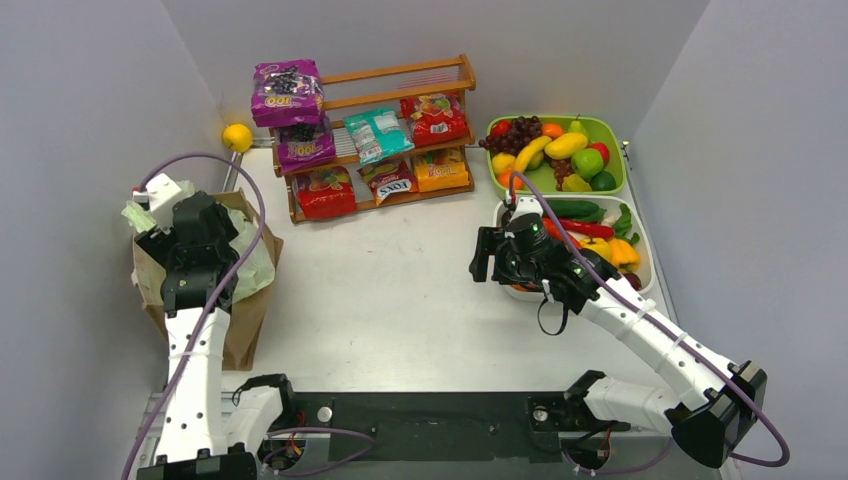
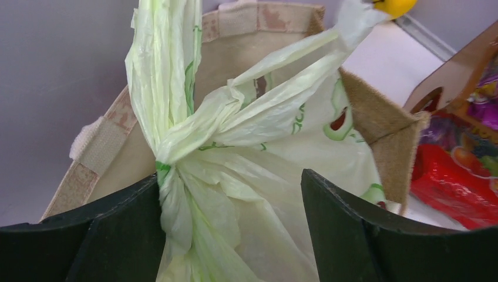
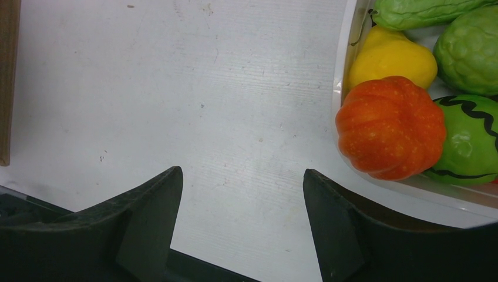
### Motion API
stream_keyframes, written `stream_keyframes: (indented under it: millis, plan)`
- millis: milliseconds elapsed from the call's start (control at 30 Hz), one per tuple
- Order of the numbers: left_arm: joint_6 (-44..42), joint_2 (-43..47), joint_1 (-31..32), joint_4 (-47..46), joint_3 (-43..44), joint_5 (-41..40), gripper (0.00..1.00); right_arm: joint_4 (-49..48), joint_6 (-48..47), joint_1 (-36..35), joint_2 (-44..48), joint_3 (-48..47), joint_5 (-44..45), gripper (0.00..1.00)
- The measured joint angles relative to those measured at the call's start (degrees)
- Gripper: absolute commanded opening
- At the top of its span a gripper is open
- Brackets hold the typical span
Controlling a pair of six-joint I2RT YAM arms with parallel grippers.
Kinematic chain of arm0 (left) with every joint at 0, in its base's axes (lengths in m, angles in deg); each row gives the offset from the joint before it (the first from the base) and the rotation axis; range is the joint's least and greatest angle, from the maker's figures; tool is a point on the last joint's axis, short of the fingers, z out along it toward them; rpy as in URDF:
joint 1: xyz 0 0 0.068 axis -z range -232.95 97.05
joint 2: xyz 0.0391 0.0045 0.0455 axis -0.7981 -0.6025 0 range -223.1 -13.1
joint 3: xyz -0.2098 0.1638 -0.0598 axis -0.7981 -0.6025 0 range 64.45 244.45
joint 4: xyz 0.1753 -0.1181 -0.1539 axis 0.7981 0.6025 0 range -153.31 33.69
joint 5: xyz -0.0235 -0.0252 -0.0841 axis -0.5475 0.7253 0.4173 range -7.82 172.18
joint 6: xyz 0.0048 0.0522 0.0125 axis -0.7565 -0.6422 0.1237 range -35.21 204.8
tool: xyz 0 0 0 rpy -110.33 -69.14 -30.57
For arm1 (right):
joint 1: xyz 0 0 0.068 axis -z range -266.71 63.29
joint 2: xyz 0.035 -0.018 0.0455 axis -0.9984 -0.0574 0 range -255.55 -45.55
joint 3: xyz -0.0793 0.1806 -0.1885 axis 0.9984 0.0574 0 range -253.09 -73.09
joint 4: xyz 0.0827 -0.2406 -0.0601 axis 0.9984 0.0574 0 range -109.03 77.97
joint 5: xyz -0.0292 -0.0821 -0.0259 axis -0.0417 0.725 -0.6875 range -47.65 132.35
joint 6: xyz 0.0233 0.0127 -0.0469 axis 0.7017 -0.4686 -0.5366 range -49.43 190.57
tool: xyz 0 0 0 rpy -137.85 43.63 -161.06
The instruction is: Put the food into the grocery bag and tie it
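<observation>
The pale green grocery bag (image 1: 255, 265) sits inside a brown bag (image 1: 245, 325) at the left. In the left wrist view its handles are twisted into a knot (image 2: 170, 150) above the bag's body (image 2: 270, 188). My left gripper (image 2: 232, 176) is open around the bag; its left finger touches the twisted plastic below the knot. In the top view it (image 1: 190, 225) is over the brown bag. My right gripper (image 3: 242, 171) is open and empty above bare table, just left of a white tray (image 3: 343, 70) holding an orange pumpkin (image 3: 390, 126). In the top view it (image 1: 492, 258) is at the tray's left edge. What the bag holds is hidden.
A wooden rack (image 1: 400, 75) of snack packets, one marked FOX'S (image 1: 388, 180), stands at the back. A green tray (image 1: 612, 130) of toy fruit with a banana (image 1: 533, 150) sits back right, the white tray (image 1: 645, 275) of vegetables below it. A yellow ball (image 1: 237, 137) lies by the left wall.
</observation>
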Motion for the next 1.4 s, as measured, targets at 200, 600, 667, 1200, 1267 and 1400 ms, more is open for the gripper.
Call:
stream_keyframes:
  millis: [200, 600, 667, 1200, 1267, 1400]
  plan:
    - [0.3, 0.0, 0.0, 4.6, 10.8, 5.7, 0.78, -0.2, 0.0, 0.0, 0.0, 0.0, 0.2, 0.71]
    - [3.1, 9.0, 9.3, 14.5, 13.0, 13.8, 0.61, -1.3, 0.3, -1.0, -1.7, 0.0, 0.2, 0.71]
    - [4.4, 11.4, 10.3, 16.3, 9.2, 15.6, 0.61, -1.3, 0.4, -1.2, -1.7, 0.0, 0.2, 0.70]
    - [8.7, 12.1, 4.2, 14.0, -7.3, 11.6, 0.87, -1.3, 0.8, -2.3, -1.6, 0.1, 1.4, 0.70]
    - [9.3, 10.0, 0.9, 11.9, -8.6, 11.5, 0.90, -1.3, 0.8, -2.3, -1.5, 0.2, 1.5, 0.70]
    - [12.2, 6.8, -2.6, 9.8, -11.1, 12.2, 0.97, -1.3, 0.8, -2.3, -1.3, 0.2, 1.6, 0.70]
